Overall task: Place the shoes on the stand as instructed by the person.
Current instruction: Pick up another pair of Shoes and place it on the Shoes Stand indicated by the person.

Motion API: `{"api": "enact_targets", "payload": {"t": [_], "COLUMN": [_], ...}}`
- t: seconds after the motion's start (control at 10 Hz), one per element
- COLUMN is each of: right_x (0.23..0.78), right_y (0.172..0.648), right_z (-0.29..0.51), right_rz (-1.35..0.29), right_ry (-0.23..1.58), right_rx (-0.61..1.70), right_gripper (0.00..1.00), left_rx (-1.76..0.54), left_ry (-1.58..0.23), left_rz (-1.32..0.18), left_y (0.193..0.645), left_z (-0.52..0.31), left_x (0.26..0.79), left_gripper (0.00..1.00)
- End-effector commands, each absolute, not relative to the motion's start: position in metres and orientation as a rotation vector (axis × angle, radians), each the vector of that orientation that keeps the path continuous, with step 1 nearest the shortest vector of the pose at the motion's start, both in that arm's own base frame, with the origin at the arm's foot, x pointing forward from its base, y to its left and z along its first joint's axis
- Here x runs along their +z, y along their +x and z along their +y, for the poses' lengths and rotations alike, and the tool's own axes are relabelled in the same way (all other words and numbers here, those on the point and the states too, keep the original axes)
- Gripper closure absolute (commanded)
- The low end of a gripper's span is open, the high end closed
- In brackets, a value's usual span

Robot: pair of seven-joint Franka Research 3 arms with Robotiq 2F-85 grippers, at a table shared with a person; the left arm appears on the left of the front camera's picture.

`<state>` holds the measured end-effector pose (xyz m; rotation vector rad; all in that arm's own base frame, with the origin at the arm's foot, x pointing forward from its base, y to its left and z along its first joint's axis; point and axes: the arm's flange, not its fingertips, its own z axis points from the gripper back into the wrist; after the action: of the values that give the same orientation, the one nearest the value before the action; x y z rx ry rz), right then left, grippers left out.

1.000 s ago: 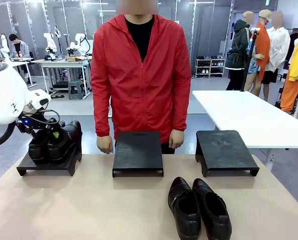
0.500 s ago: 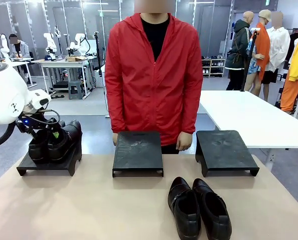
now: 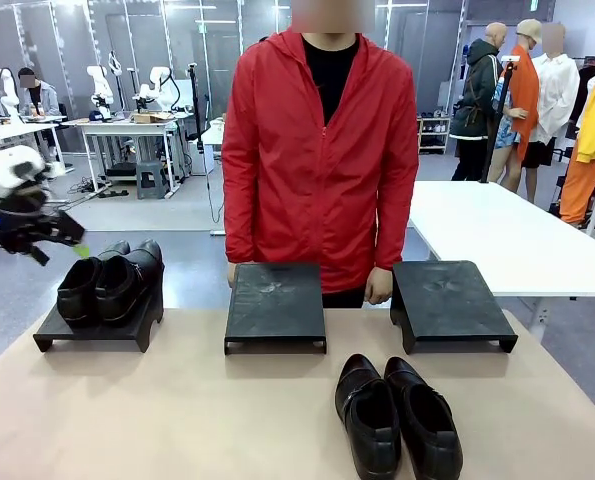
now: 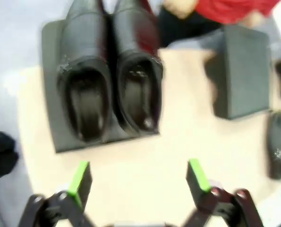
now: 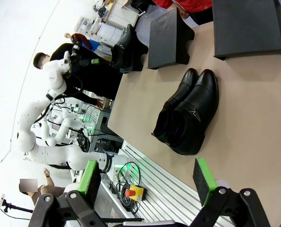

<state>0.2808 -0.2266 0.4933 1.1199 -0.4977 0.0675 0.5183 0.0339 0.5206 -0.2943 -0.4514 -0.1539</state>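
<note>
left gripper (image 4: 139,176) is now lifted clear of the first pair (image 3: 112,280) on the left stand (image 3: 87,335), jaws wide, empty; risk: second pair (image 3: 397,415) goes to the wrong stand if the instruction is misread

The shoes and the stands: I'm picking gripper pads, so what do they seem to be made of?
The front pair of shoes and the left pair of shoes look like polished black leather or a synthetic lookalike: smooth, with soft highlights. The middle stand looks like matte black plastic or coated board, unclear which: dull, with grey scuffs on top.
</note>
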Motion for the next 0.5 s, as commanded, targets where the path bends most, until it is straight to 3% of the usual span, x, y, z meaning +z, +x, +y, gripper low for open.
{"api": "enact_targets", "payload": {"t": [0.0,0.4], "right_x": [0.495,0.495], "right_y": [0.281,0.281], "right_z": [-0.228,-0.228], "right_rz": [-0.517,-0.517], "right_ry": [1.128,1.128], "right_rx": [0.086,0.086], "right_gripper": [0.00,0.00], "left_rx": [-0.219,-0.210], "left_ry": [-0.489,-0.973], "left_rz": [-0.374,-0.349], "left_y": [0.470,0.386], "left_z": [0.095,0.184], "left_x": [0.526,0.483], "left_gripper": [0.00,0.00]}}
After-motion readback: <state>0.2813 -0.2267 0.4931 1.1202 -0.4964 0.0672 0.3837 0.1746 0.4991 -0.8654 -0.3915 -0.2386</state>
